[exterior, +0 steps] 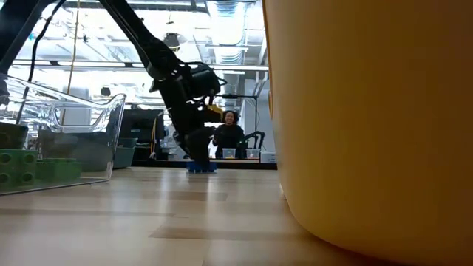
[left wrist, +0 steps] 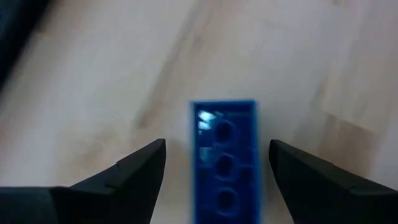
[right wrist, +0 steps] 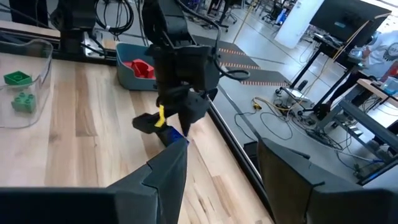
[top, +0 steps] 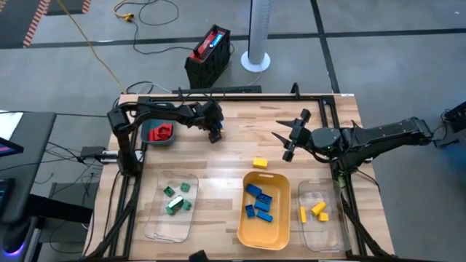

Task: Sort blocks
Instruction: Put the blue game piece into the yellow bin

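Note:
A blue block (left wrist: 225, 162) lies flat on the wooden table (top: 240, 149), studs down, near the far edge. My left gripper (left wrist: 217, 143) slants down over it, open, one finger on each side with a gap to the block on both. The low view shows the same gripper (exterior: 198, 151) just above the blue block (exterior: 201, 168). A loose yellow block (top: 260, 163) lies mid-table. My right gripper (top: 287, 136) hangs open above the table's right part, with nothing between its fingers.
A teal tray (top: 162, 138) with red blocks stands at the far left. Near the front stand a clear tray (top: 155, 218) with green blocks, a yellow tray (top: 244, 218) with blue blocks and a clear tray (top: 313, 233) with yellow blocks. A person sits in the room beyond.

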